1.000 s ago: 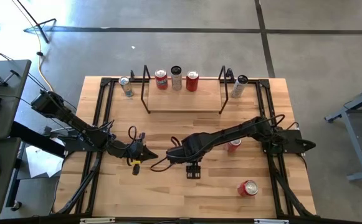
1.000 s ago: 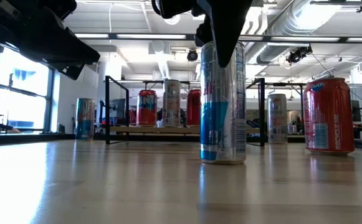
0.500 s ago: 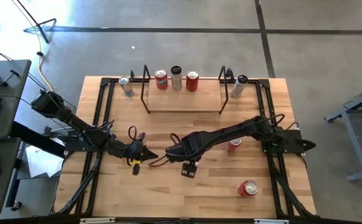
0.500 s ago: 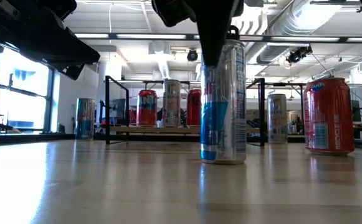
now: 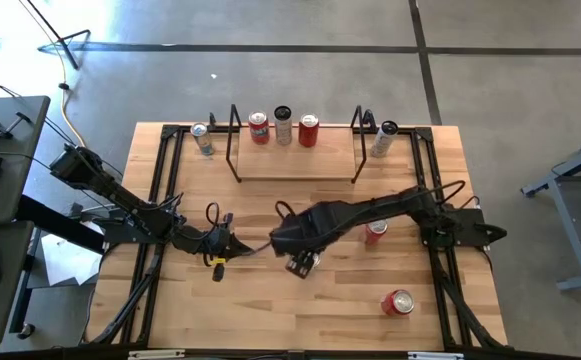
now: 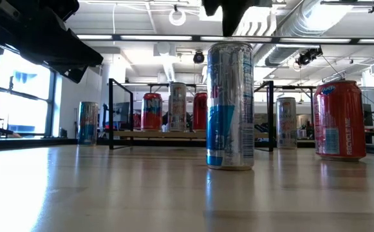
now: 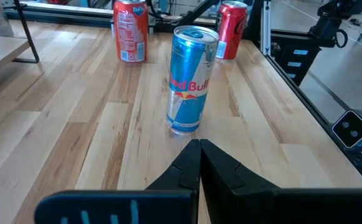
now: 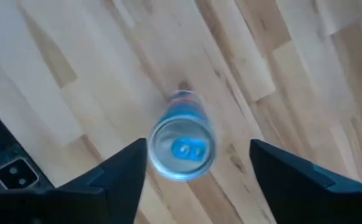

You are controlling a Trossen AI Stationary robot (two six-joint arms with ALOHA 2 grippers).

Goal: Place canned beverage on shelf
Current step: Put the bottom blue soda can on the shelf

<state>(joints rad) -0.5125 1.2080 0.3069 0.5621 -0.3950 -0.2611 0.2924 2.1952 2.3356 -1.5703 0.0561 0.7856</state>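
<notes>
Beyond the bench (image 5: 270, 310) lies a grey concrete floor, and at the bench's far edge stands the shelf (image 5: 295, 165), a light-wood board with a black wire upright at each end, already carrying three cans along its back. The blue and silver can (image 6: 230, 105) stands upright on the bench well in front of the shelf, toward the near side, with two red cans farther off to its right. The right gripper (image 8: 196, 165) hangs directly above this can, jaws spread wide on either side of its top and touching nothing. The left gripper (image 7: 199, 165) waits low over the bench, just to the left of the can, its jaws pressed together and holding nothing. The step in hand looks to be the approach for the grasp: the can is not yet held. Next, the right gripper would need to lower straight around the can's body, close on it without tipping it, then lift and carry it back toward a free spot on the shelf.
</notes>
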